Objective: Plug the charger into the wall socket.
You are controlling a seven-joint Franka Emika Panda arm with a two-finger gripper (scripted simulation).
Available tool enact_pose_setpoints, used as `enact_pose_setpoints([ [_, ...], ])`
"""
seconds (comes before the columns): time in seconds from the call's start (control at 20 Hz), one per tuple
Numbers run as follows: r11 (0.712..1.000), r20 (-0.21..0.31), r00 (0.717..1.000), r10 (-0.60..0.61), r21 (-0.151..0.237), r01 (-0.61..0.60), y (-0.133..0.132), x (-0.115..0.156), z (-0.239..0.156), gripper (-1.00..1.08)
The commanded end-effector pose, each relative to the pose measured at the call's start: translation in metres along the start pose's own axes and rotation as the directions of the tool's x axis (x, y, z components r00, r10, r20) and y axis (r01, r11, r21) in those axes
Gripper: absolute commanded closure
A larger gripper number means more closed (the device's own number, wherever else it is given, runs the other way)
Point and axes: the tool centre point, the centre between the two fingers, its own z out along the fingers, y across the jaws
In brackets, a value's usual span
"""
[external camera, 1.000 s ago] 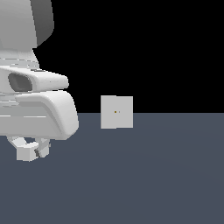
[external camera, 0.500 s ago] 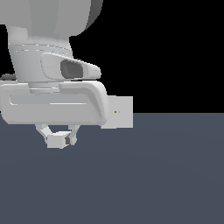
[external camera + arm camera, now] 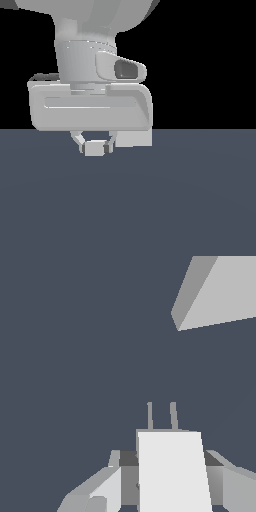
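In the exterior view the Panda arm's bulky white hand housing fills the upper middle of the scene, and below it the tool [image 3: 94,145] hangs just above the dark grey-blue counter [image 3: 190,200]. Its two fingers [image 3: 78,142] stand on either side of the charger [image 3: 94,148], a small off-white block, and press against its flanks, so the tool is clamped on the charger and carries it clear of the counter surface. Just to the exterior view's right of the tool, a pale strip of the wall socket [image 3: 134,139] peeks out below the hand housing; most of the plate is hidden behind the arm, and its orange dot and hole cannot be seen here. The socket lies farther back in the scene than the charger, near the line where the counter meets the black background. In the wrist view the charger [image 3: 172,471] appears as a bright white block held between the grey fingers [image 3: 97,491], with two thin grey prongs [image 3: 161,416] sticking out of its far end side by side. Beyond the prongs there is open counter [image 3: 75,356], and a corner of the wall socket [image 3: 220,291] shows as a pale slab with a shaded edge, well apart from the prong tips and off to one side of the line they point along.
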Motion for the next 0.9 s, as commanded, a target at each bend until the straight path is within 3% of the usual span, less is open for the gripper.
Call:
enact_pose_setpoints([
  [0.0,1.0,-0.001,1.0,-0.023,0.007,0.023,0.01,0.005,-0.003,1.08],
  [0.85,0.986,-0.002,0.987,-0.16,0.05,0.16,0.07,0.039,-0.019,1.08],
])
